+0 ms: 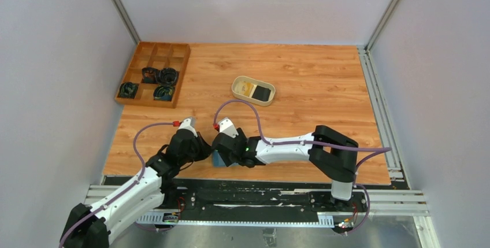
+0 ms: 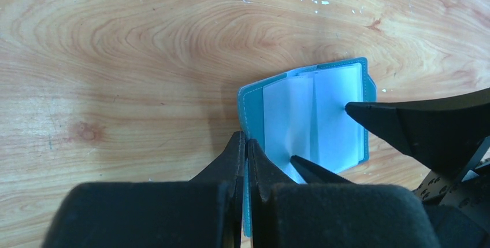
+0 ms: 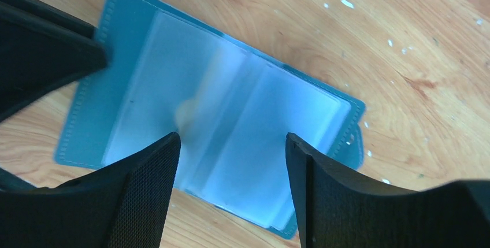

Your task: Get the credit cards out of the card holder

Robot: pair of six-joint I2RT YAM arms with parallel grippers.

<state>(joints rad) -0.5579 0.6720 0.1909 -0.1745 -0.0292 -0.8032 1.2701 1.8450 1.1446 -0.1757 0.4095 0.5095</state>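
The teal-blue card holder (image 2: 306, 115) lies spread open on the wood near the table's front edge (image 1: 218, 158), its pale clear sleeves facing up (image 3: 231, 103). My left gripper (image 2: 247, 141) is shut on the edge of its left cover flap. My right gripper (image 3: 231, 138) hovers open just over the sleeves, one finger on each side of the middle fold, with nothing between them. A tan-gold credit card (image 1: 247, 89) and a black one (image 1: 263, 92) lie in the beige dish. I cannot tell whether the sleeves hold any card.
The beige oval dish (image 1: 234, 88) sits mid-table behind the arms. A brown wooden compartment tray (image 1: 153, 74) with dark coiled items stands at the back left. White walls enclose the table on three sides.
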